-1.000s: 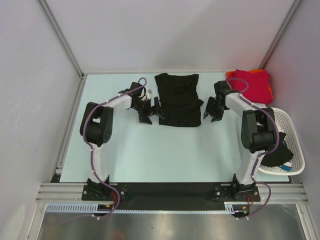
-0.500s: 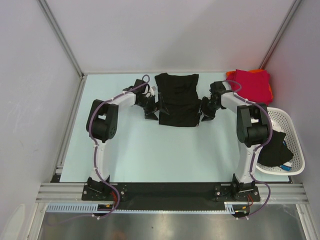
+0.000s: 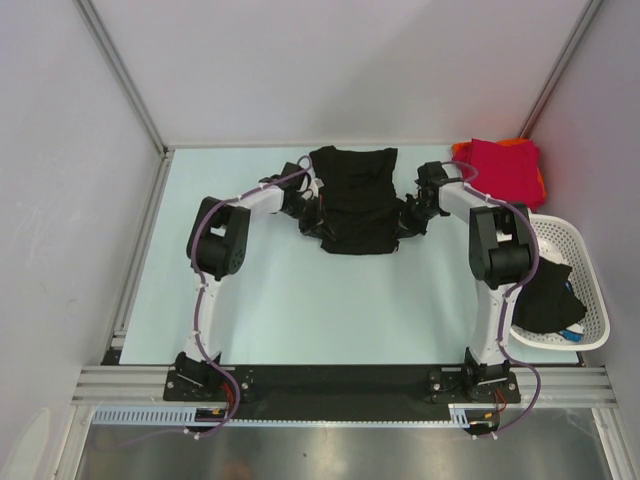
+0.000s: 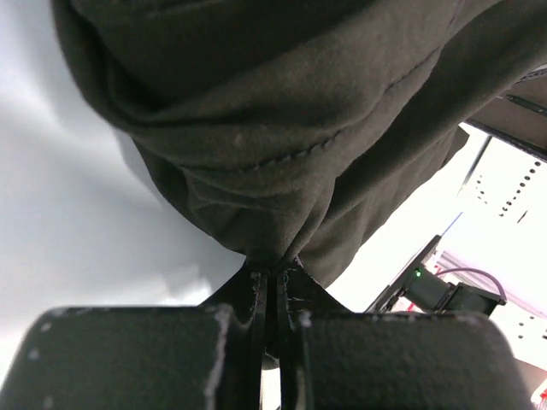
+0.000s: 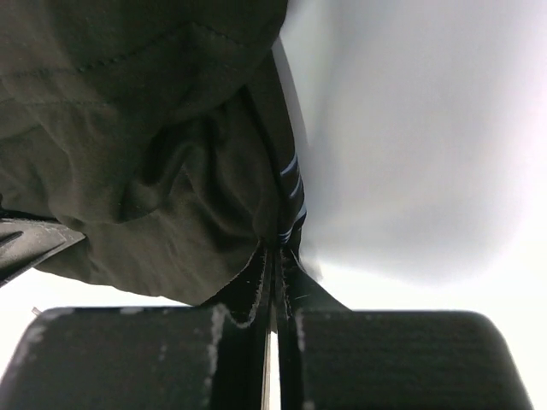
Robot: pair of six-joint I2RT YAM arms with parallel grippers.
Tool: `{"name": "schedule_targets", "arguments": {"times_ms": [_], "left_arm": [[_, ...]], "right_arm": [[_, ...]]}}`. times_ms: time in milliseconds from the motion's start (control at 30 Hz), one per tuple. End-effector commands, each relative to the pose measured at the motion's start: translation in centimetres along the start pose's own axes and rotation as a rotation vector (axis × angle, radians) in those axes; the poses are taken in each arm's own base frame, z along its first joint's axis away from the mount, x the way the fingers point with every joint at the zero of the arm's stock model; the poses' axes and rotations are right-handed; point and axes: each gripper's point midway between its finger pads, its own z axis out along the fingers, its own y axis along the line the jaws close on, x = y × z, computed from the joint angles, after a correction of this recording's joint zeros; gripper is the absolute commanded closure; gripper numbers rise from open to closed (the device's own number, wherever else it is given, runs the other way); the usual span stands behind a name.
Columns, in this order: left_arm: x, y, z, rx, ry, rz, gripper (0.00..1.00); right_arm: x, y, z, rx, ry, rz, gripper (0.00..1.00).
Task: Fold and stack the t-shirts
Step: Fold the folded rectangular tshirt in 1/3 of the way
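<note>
Two look done, red shirt (image 3: 505, 168) stacked on orange shirt (image 3: 458, 150) right of the black shirt (image 3: 355, 195), whose sides left hand (image 4: 273, 278) and right hand (image 5: 275, 256) pinch tight for folding

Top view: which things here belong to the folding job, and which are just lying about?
Job in hand:
black t-shirt, pinched at its sides by the left gripper and right gripper
red t-shirt, folded, lying on the orange t-shirt

Lying about:
white basket
dark cloth in it, kind unclear
</note>
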Motion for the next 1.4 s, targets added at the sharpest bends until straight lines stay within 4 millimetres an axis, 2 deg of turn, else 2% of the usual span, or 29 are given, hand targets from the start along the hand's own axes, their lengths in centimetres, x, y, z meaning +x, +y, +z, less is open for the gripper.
{"name": "schedule_targets", "arguments": {"times_ms": [0,100,167,200,233,300,333,367,400,433,600,633,767,800,900,933,1000,1033,1100,1133,1200,1233,1300,1367], "left_arm": [[2.8,2.4,-0.8,-0.134,0.061,-0.009,1.00],[3.9,2.5,-1.9,-0.155,0.065,-0.020,1.00],[5.3,3.3,-1.9,-0.170,0.092,-0.039,1.00],[5.7,3.3,-2.2,-0.173,0.090,-0.043,1.00],[6.8,4.0,-2.1,-0.186,0.112,-0.062,1.00],[7.8,4.0,-2.6,-0.191,0.119,-0.064,1.00],[9.1,4.6,-2.6,-0.202,0.143,-0.078,1.00],[9.8,4.8,-2.7,-0.209,0.153,-0.079,1.00],[10.3,4.4,-3.2,-0.211,0.147,-0.074,1.00],[11.5,5.0,-3.3,-0.221,0.169,-0.092,1.00],[14.9,4.6,-4.4,-0.237,0.202,-0.091,1.00],[16.1,5.2,-4.4,-0.251,0.222,-0.107,1.00],[19.3,5.5,-4.9,-0.288,0.252,-0.103,1.00],[20.5,6.1,-4.9,-0.302,0.274,-0.116,1.00],[21.5,6.2,-5.1,-0.307,0.275,-0.105,1.00],[21.7,6.4,-5.4,-0.322,0.271,-0.105,0.91],[21.2,5.5,-6.5,-0.330,0.228,-0.067,0.64],[21.0,4.9,-7.3,-0.334,0.212,-0.055,0.26],[19.3,2.8,-9.3,-0.325,0.123,0.013,0.00],[19.3,2.2,-10.2,-0.326,0.109,0.019,0.00],[17.7,-0.3,-12.2,-0.295,0.017,0.076,0.00],[17.1,-1.4,-13.2,-0.282,-0.028,0.098,0.01],[15.1,-2.9,-14.4,-0.278,-0.117,0.140,0.00],[13.5,-3.2,-14.9,-0.300,-0.176,0.153,0.01]], "right_arm": [[0.7,1.2,-0.3,0.014,0.034,-0.041,1.00],[2.1,-0.5,-1.0,0.102,0.075,-0.057,1.00],[3.4,-1.5,-1.3,0.128,0.102,-0.066,1.00],[4.1,-1.9,-1.4,0.139,0.122,-0.061,1.00],[5.3,-2.7,-1.4,0.154,0.151,-0.054,1.00],[6.7,-2.7,-2.2,0.168,0.168,-0.063,1.00],[7.3,-2.8,-2.3,0.171,0.176,-0.065,1.00],[8.8,-3.5,-2.3,0.188,0.205,-0.056,1.00],[9.4,-3.0,-2.8,0.183,0.199,-0.071,1.00],[10.0,-3.1,-3.0,0.189,0.208,-0.073,1.00],[14.4,-3.8,-4.0,0.219,0.271,-0.085,1.00],[15.0,-3.9,-4.1,0.224,0.277,-0.093,1.00],[17.2,-4.7,-4.5,0.245,0.299,-0.106,1.00],[17.7,-5.1,-4.5,0.250,0.309,-0.103,1.00],[17.9,-5.2,-4.9,0.259,0.305,-0.112,1.00],[17.5,-4.6,-5.3,0.253,0.290,-0.127,0.97],[16.4,-3.6,-7.1,0.241,0.235,-0.155,0.90],[15.1,-2.2,-8.2,0.219,0.184,-0.175,0.80],[13.7,-0.6,-11.0,0.198,0.098,-0.206,0.66],[12.2,1.0,-12.6,0.170,0.035,-0.227,0.56],[10.9,2.5,-15.1,0.136,-0.046,-0.260,0.52],[9.6,3.8,-16.5,0.110,-0.108,-0.280,0.50],[8.2,4.7,-17.4,0.084,-0.168,-0.296,0.50],[6.8,5.2,-17.1,0.065,-0.214,-0.320,0.50]]}}
